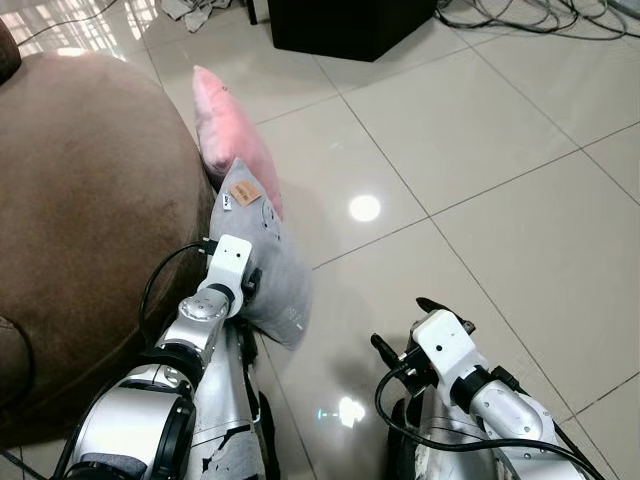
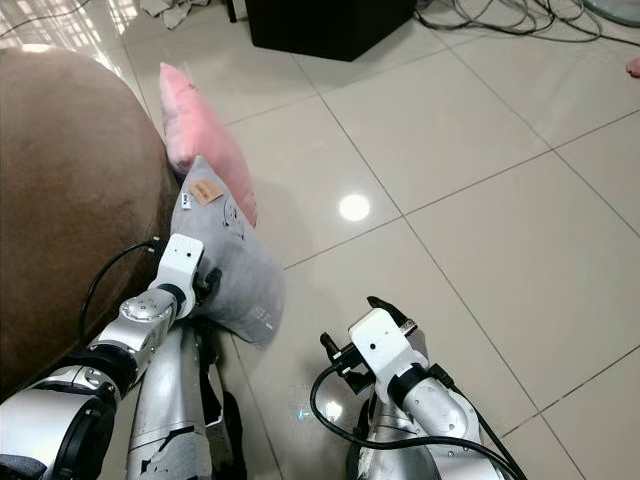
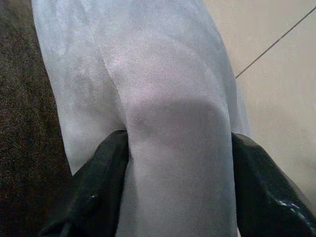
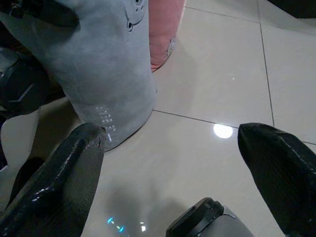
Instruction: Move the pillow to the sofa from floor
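Note:
A grey pillow (image 1: 262, 255) stands on edge against the side of the brown sofa (image 1: 80, 200), its lower end near the tiled floor. My left gripper (image 3: 178, 163) is shut on the grey pillow, its black fingers (image 3: 101, 185) pinching a fold of the fabric. A pink pillow (image 1: 232, 130) leans on the sofa just behind the grey one. My right gripper (image 4: 173, 163) hangs open over the floor to the right of the pillows, with nothing between its fingers (image 4: 64, 177).
A black cabinet (image 1: 345, 25) stands on the floor at the back, with cables (image 1: 530, 15) lying to its right. Pale glossy tiles (image 1: 480, 170) stretch out to the right of the sofa.

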You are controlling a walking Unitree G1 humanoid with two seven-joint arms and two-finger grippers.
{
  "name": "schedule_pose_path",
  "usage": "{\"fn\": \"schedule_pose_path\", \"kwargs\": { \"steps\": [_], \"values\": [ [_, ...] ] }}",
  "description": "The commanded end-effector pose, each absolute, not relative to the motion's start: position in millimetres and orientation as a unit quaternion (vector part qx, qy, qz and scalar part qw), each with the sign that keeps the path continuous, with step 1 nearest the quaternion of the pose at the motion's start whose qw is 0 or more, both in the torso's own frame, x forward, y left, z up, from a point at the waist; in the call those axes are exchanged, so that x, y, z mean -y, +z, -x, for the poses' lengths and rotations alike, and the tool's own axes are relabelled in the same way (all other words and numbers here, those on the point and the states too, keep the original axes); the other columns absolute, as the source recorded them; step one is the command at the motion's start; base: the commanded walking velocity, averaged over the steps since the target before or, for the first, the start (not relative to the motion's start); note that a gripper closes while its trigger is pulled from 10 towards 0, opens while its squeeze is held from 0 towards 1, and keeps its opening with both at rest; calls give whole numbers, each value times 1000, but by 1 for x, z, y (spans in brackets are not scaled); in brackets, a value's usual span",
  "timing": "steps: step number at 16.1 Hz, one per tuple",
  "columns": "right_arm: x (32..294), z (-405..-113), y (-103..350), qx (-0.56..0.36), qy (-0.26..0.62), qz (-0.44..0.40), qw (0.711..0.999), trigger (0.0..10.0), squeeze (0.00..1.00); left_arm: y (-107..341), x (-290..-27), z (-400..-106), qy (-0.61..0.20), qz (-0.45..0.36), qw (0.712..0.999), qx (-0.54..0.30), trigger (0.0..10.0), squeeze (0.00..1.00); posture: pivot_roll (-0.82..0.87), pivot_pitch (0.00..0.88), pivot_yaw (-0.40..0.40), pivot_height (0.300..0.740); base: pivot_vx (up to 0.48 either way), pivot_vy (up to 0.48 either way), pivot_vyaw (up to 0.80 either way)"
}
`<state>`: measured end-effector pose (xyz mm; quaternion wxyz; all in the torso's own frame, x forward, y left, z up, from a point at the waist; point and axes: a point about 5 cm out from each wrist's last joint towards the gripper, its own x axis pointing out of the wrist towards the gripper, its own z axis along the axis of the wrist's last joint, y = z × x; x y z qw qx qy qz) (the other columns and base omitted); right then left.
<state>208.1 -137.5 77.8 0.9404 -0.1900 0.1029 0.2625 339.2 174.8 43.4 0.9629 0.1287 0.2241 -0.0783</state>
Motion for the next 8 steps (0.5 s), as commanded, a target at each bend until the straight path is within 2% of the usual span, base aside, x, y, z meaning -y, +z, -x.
{"fn": "schedule_pose_path", "kwargs": {
  "steps": [1, 8],
  "values": [
    [140, -204, 74, -110, 266, 182, 940, 10000, 0, 36, -174, -334, -88, -125, 958, -241, 0, 0, -144, 283, 47, 511, 0, 0, 0],
    [140, -202, 74, -108, 265, 182, 941, 10000, 0, 37, -171, -335, -98, -117, 959, -237, 0, 0, -144, 275, 50, 511, 0, 0, 0]
  ]
}}
